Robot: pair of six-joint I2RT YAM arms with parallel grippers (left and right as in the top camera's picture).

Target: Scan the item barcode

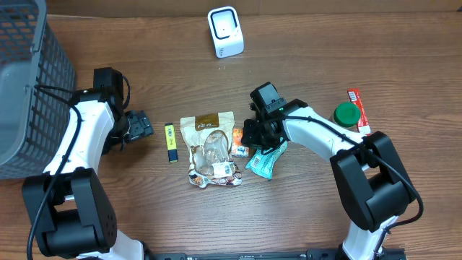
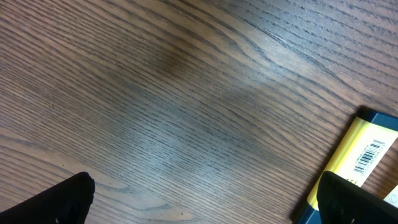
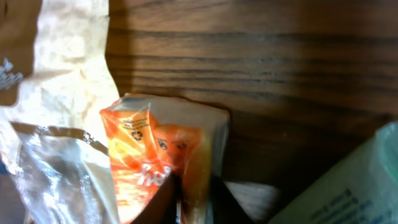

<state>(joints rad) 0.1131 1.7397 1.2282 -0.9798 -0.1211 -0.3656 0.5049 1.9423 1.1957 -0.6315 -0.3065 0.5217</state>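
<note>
A small orange packet [image 3: 155,149] lies on the wooden table between a brown-and-clear pouch [image 1: 209,148] and a teal packet [image 1: 263,162]. My right gripper [image 3: 194,200] is shut on the orange packet's right edge, which stands pinched between the two dark fingers. Overhead, the right gripper [image 1: 249,139] sits right over the orange packet [image 1: 238,143]. The white scanner [image 1: 225,32] stands at the back of the table. My left gripper [image 2: 205,193] is open above bare wood, with a yellow item [image 2: 364,155] showing a barcode beside its right finger. Seen from overhead, the left gripper [image 1: 138,126] is left of the yellow item [image 1: 170,141].
A grey mesh basket [image 1: 29,79] fills the far left. A green-lidded jar [image 1: 346,114] and a red packet [image 1: 355,101] lie at the right, beyond my right arm.
</note>
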